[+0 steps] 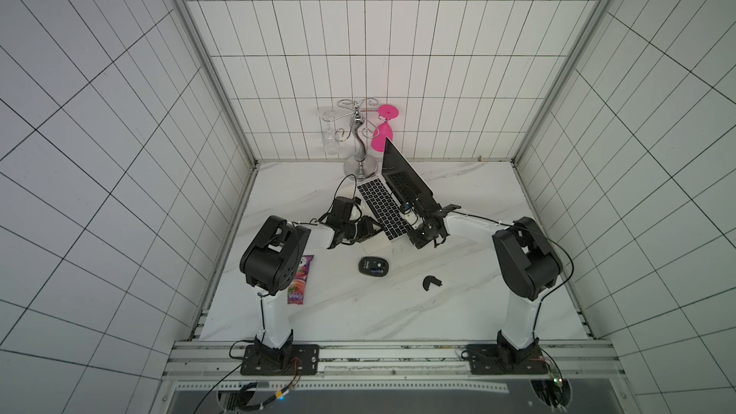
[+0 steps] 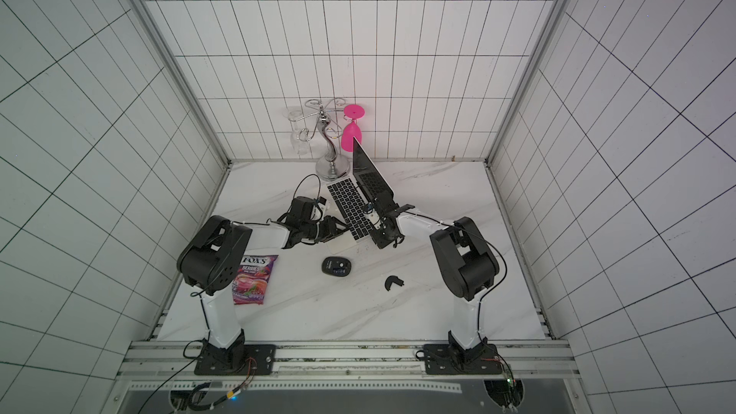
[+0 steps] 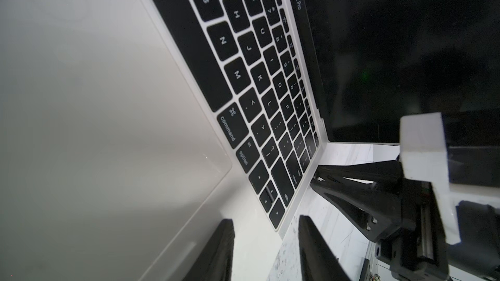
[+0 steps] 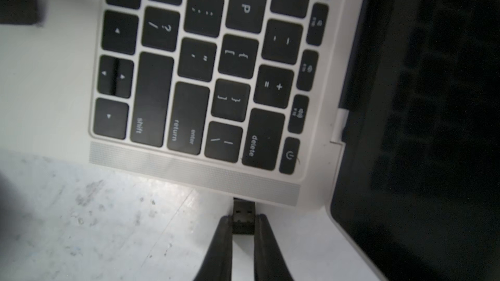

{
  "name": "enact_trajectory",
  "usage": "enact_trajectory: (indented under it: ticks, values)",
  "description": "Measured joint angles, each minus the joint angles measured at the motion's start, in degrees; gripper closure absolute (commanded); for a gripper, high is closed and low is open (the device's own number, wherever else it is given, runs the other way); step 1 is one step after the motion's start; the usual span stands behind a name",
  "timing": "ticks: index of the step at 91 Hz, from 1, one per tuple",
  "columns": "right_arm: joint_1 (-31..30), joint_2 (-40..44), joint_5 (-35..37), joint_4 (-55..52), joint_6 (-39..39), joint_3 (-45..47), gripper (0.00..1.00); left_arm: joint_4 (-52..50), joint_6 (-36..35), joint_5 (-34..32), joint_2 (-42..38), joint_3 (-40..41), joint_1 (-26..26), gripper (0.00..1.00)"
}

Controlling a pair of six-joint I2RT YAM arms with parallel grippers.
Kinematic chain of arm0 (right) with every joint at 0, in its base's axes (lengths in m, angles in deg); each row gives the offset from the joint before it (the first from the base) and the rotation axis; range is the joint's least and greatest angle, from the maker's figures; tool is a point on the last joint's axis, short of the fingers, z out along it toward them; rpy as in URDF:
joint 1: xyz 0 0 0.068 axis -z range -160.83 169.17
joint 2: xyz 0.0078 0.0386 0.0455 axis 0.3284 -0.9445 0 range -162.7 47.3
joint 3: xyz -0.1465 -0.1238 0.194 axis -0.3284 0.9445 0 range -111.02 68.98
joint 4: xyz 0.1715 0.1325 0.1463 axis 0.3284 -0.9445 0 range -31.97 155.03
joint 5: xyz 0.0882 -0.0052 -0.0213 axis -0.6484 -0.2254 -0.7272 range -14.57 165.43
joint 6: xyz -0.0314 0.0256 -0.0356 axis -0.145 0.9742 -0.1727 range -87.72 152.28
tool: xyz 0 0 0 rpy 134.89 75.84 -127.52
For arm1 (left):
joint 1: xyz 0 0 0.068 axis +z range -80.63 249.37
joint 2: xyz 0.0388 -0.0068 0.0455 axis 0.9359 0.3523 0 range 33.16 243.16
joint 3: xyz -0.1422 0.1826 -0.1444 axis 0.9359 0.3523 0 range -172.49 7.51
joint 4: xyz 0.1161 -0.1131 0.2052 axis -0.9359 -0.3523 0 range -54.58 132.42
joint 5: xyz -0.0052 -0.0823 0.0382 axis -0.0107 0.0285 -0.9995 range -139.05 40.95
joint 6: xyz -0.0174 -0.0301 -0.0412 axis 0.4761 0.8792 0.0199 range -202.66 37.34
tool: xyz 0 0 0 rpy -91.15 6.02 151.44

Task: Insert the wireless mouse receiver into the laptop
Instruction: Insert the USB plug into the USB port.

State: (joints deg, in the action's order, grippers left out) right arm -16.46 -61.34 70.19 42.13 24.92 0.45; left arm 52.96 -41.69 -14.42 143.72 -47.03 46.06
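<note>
Marble tabletop (image 1: 338,312) — right tool (image 4: 243,218) pinching wireless mouse receiver (image 4: 244,210) at laptop (image 4: 189,174) edge; left tool (image 3: 264,221) parted.

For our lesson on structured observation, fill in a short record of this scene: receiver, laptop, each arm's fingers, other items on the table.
laptop: open, screen dark, flat on the table
receiver: pinched between the fingers of the right gripper, tip at the laptop's side edge beside the return and delete keys, most of it outside
left gripper: fingers apart at the laptop's front corner
other items: mouse, crescent cover, candy bag, glass stand with a pink glass
</note>
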Motion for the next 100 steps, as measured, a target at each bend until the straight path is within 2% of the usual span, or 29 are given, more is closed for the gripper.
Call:
enact_trajectory:
  ticks: [100]
  values:
    - [-1.6,4.2,1.5,12.8,3.0,9.7,0.85,1.0,0.0,0.7,0.9,-0.4,0.0,0.6]
